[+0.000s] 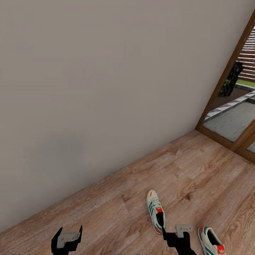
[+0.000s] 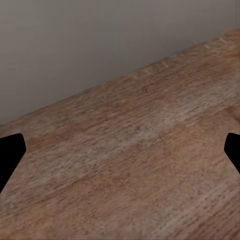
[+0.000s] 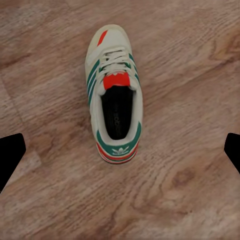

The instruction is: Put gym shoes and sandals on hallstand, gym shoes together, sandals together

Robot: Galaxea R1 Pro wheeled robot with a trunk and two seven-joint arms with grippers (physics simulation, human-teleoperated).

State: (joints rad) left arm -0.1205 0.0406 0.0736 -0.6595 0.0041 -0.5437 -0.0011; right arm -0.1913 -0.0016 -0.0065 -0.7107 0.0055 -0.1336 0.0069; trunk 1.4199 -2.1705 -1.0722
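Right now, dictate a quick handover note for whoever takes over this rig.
Left gripper: open, empty, over bare corridor floor.
Right gripper: open, empty, fingers either side of a gym shoe lying upright below it.
Second gym shoe lies on the floor to the right, apart from the first.
Done: no shoe picked up yet.
Left: grasp both gym shoes, find the sandals and the rack, place the pairs side by side.

The head view looks forward and steeply down at the corridor floor [image 1: 198, 177] where it meets a plain grey wall [image 1: 106, 88], with a glazed wooden door frame [image 1: 226, 74] at its far right. The left wrist view sits low, facing the same floor-wall seam [image 2: 125, 80] close up. The right wrist view looks nearly straight down on one gym shoe [image 3: 114, 95], the shoe [image 1: 156, 211] that the head view shares.
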